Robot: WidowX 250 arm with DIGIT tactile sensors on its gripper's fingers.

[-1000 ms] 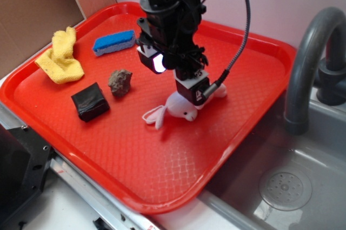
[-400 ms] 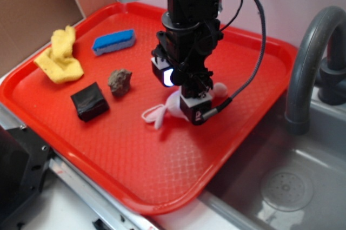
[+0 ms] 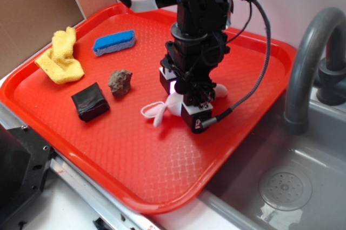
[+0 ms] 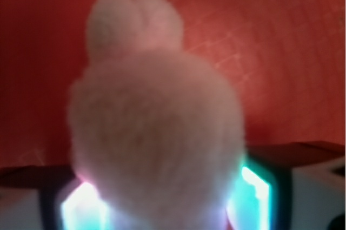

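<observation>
A white plush bunny lies on the red tray, right of centre. My gripper is lowered straight onto it, one finger on each side of its body; only its ears and a bit of tail show past the arm. In the wrist view the bunny fills the space between the two glowing pads. The jaws stand wide apart around the soft body, and I see no squeeze on it. The gripper is open.
On the tray's left lie a yellow cloth, a blue sponge, a grey-brown rock and a black block. A grey faucet and sink are at the right. Cardboard stands behind, at the left.
The arm has come down, so its fingers now straddle the bunny. The bunny has turned slightly; the other objects have not moved.
</observation>
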